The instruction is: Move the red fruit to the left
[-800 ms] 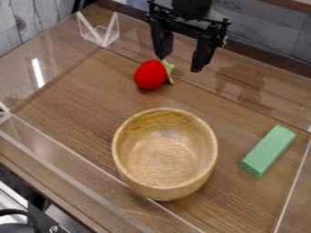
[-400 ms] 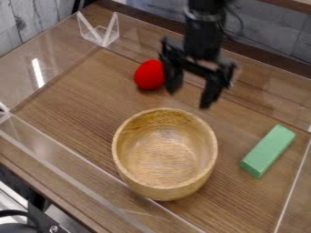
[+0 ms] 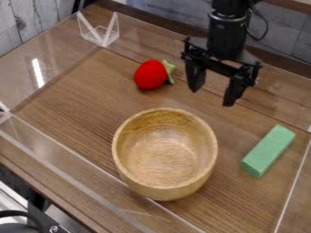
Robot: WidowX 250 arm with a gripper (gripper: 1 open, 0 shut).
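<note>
Black two-fingered gripper (image 3: 217, 89) wide open, nothing held, just R of & apart from small red strawberry-like toy fruit w/ green leafy top (image 3: 152, 75); go L to reach it.

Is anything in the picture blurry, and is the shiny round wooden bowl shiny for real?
In the camera view, the black robot gripper looks a little soft at its edges; the round wooden bowl shows no strong glare, just soft shading inside.

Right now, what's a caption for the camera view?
Open fingers hover beside the red fruit, behind the wooden bowl.
</note>
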